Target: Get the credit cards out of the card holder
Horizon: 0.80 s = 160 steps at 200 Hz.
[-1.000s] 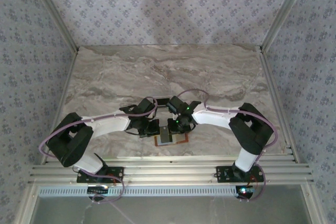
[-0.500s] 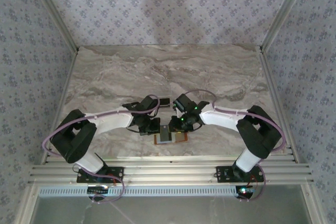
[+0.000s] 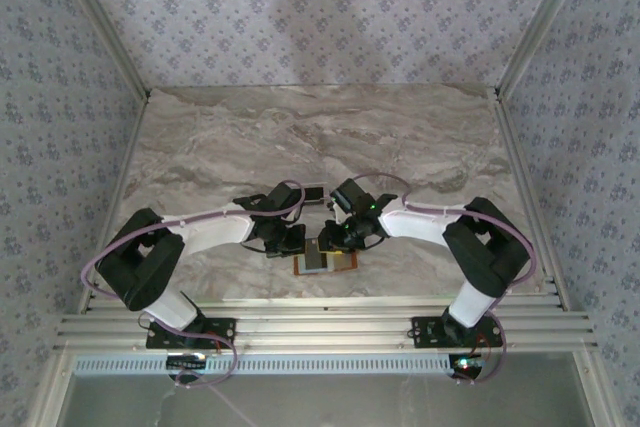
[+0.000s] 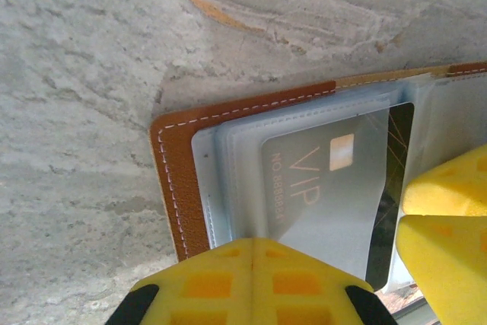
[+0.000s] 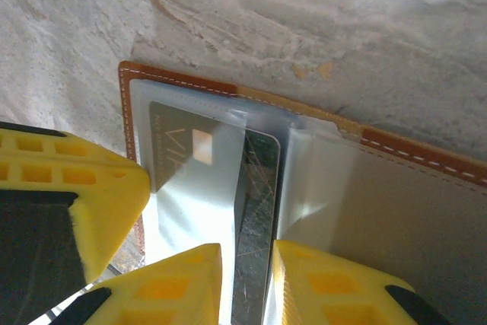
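The card holder (image 3: 327,265) lies open on the marble near the front edge, orange-brown (image 4: 173,180) with clear sleeves (image 5: 319,173). A grey "VIP" credit card (image 4: 319,188) sits in one sleeve, and a dark credit card (image 5: 257,211) shows as a strip beside it. My left gripper (image 4: 253,243) is shut, its tips resting on the sleeve's edge. My right gripper (image 5: 247,279) is narrowly open, and its fingers (image 5: 186,283) straddle the dark card's strip. In the top view both grippers, left (image 3: 292,240) and right (image 3: 334,240), meet over the holder. Another dark card (image 3: 313,192) lies flat beyond them.
The marble table (image 3: 320,132) stretches back to the patterned walls. A metal rail (image 3: 320,327) runs along the front edge just in front of the card holder. In each wrist view the other gripper's yellow fingers (image 4: 449,211) (image 5: 68,188) stand close by.
Both arms have shifted a little over the card holder, elbows raised. The right jaws have parted slightly; the left stays shut.
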Motion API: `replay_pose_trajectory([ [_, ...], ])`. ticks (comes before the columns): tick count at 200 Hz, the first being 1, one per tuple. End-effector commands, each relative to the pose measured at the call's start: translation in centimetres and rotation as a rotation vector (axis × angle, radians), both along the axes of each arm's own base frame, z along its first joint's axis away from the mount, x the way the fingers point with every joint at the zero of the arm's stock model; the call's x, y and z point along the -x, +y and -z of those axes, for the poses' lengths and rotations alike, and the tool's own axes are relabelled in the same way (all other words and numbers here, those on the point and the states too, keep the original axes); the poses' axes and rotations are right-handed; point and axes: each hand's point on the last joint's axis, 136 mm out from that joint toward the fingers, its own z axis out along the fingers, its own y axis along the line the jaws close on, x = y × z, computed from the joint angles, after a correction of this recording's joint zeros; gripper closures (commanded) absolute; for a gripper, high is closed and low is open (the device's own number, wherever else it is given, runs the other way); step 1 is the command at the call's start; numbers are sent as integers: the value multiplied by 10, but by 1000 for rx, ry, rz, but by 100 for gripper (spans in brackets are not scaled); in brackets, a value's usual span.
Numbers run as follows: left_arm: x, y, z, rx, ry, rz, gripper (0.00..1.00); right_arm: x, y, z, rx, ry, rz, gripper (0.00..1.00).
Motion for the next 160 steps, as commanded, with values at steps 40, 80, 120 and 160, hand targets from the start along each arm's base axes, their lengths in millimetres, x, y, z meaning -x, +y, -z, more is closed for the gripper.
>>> replay_pose_trajectory([
  [40,10,23,25,-131,44,6,100,4,-6,13,45,32,-14,74],
  [80,12,25,28,-144,51,12,100,7,2,13,-4,51,-22,75],
  [120,14,27,31,-154,61,15,100,7,10,5,-65,52,-26,77],
  [160,14,28,31,-155,61,14,100,5,10,-3,-89,38,-20,84],
])
